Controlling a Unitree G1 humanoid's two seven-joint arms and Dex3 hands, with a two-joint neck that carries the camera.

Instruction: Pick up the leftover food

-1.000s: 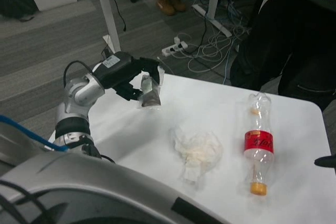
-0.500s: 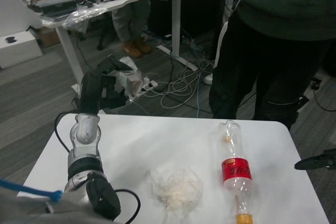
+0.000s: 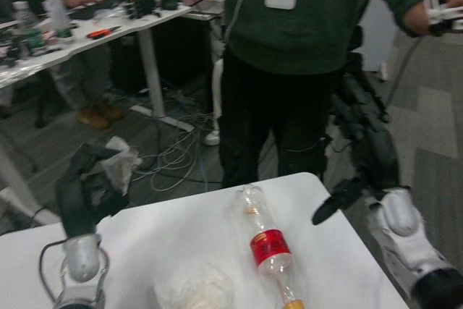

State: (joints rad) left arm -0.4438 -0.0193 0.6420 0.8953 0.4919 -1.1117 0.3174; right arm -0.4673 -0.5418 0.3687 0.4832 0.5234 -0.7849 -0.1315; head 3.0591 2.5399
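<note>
My left hand (image 3: 85, 187) is raised over the table's far left edge and grips the leftover food (image 3: 120, 167), a crumpled clear-and-white wrapped bundle that sticks out to the right of the fingers. My right hand (image 3: 365, 142) is lifted at the right, beyond the table's far right corner, fingers spread and holding nothing. On the white table (image 3: 166, 233) lie a clear plastic bottle (image 3: 265, 242) with a red label and an orange cap, and a crumpled translucent plastic bag near the front.
A person in a green sweater (image 3: 304, 19) stands just behind the table's far edge, close to my right hand. A cluttered desk (image 3: 94, 23) stands at the back left, with cables (image 3: 177, 153) on the floor.
The view has tilted up and turned. My left hand still holds the wrapped food, raised. My right arm has risen from the table's right edge into full view.
</note>
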